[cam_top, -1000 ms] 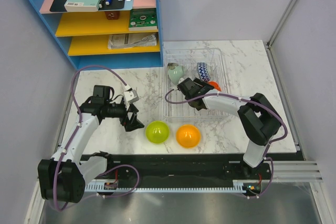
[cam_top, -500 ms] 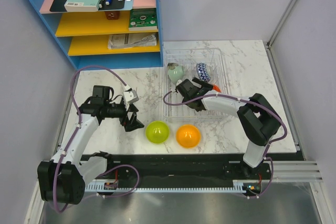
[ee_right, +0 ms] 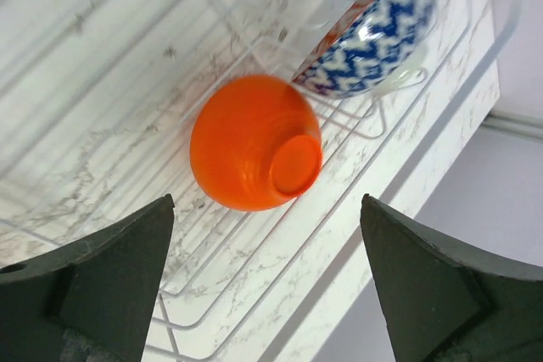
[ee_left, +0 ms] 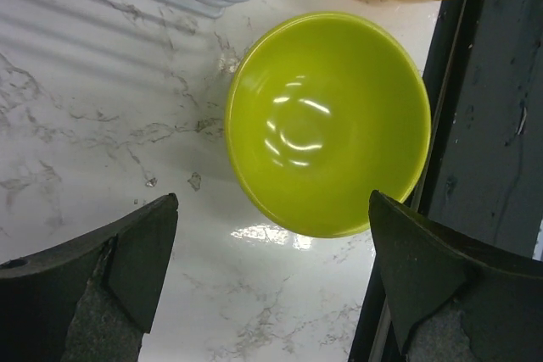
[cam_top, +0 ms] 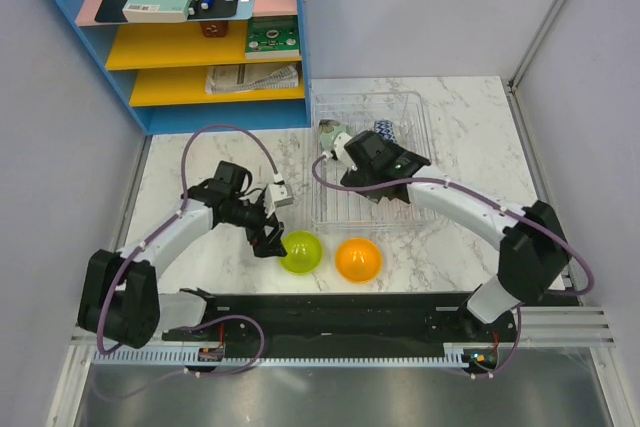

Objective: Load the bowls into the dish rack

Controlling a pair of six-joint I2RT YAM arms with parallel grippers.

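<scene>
Since a second ago the left arm has stretched out across the worktop (cam_top: 460,107) to the lime green bowl (ee_left: 327,125), and the right arm has lifted higher over the dish rack (cam_top: 368,97), its elbow now out to the right.

White marble-patterned stone covers the worktop, with plain grey walls around it and a black rail along the near edge. A blue-and-yellow shelf unit (cam_top: 165,47) stands at the back left, holding a book, pens and papers.

Clear ribbed plastic with a raised rim forms the dish rack, which sits at the back centre. Inside it the red bowl (ee_right: 254,154) lies tipped over on the ribs, smooth and glossy, its foot ring turned up toward the wrist camera. The patterned bowl (ee_right: 373,40), with blue-and-white zigzags, stands on edge just beside it. From above, the pale grey-green bowl (cam_top: 333,133) shows at the rack's left side.

On the worktop in front of the rack, the lime green bowl sits mouth up, shiny inside. The orange bowl (cam_top: 358,259) sits just to its right, apart from it.

The left gripper (ee_left: 271,209) is spread wide and holds nothing, with the lime bowl just ahead of its fingers. The right gripper (ee_right: 265,201) is also spread wide, above the red bowl and gripping nothing.
</scene>
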